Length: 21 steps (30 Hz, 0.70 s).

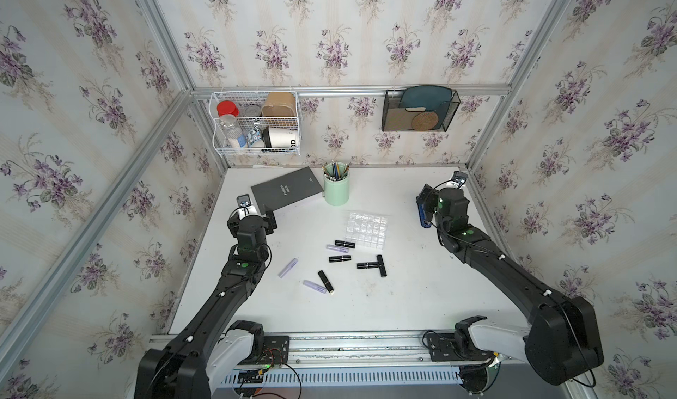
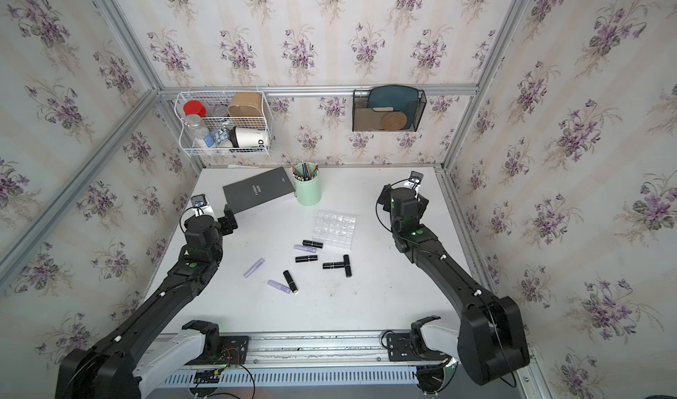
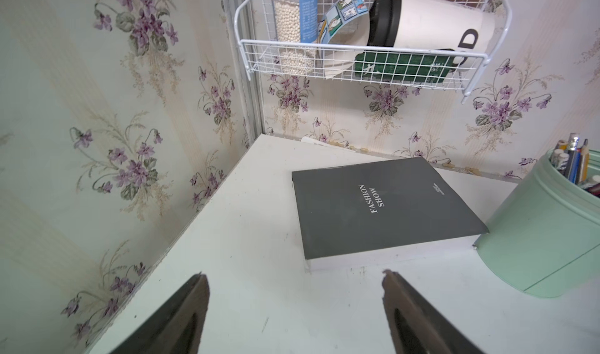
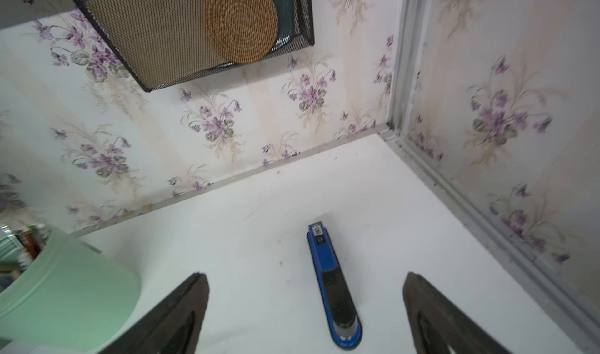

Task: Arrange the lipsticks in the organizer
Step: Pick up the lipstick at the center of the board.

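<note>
1. Lipsticks (image 1: 340, 258): eight tubes, five black and three lilac, lay flat and scattered on the table (image 1: 403, 298), nearest the arm bases. None stood in a cell, so sorting had not begun.
2. Organizer (image 1: 366, 229): a clear grid tray, cells up and seemingly empty, sat just behind the tubes, probably so that either arm could reach it.
3. Left gripper (image 3: 294, 275): fingers were spread wide with nothing between them. It was held out to the left, facing the grey book (image 3: 383, 206), apparently to keep the work area clear.
4. Right gripper (image 4: 306, 276): fingers were spread wide and held nothing. The blue stapler (image 4: 334, 287) lay on the table beneath and between them, ungripped, well apart from the tubes.
5. Pen cup (image 1: 336, 192): mint green, beside the book and behind the tray; bystander stock.
6. Wire basket (image 1: 256, 122) and mesh rack (image 1: 419, 111): both hung on the back wall, off the table.
</note>
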Each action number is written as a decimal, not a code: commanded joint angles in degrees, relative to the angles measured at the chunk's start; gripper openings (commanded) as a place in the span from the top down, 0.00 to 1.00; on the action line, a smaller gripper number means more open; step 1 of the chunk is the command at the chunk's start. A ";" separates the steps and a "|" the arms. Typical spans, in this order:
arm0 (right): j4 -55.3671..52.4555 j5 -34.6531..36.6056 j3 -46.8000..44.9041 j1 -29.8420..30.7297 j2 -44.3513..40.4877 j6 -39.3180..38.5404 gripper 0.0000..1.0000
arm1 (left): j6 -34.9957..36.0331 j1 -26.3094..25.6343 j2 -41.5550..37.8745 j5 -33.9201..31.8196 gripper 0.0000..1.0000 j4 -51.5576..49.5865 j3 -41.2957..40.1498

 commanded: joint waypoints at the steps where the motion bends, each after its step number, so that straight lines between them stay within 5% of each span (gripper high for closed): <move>1: -11.62 -17.83 -2.73 -0.20 -4.77 9.78 0.18 | -18.13 1.00 -4.18 3.62 0.14 -22.28 4.30; 4: -14.84 -19.65 -2.67 -0.12 -8.50 11.39 0.22 | -14.31 1.69 -7.01 13.75 0.25 -23.22 5.41; 8: -21.06 -21.95 0.42 2.17 -8.47 10.01 0.22 | -12.65 1.49 -5.98 15.05 0.30 -31.47 10.68; 12: -25.15 -18.18 2.24 13.80 -5.05 9.80 0.17 | -14.28 -0.88 -3.00 19.00 0.31 -41.16 14.83; 21: -25.84 -6.77 10.38 37.94 9.03 9.84 0.09 | -25.63 -16.68 -1.93 14.46 0.31 -44.31 9.68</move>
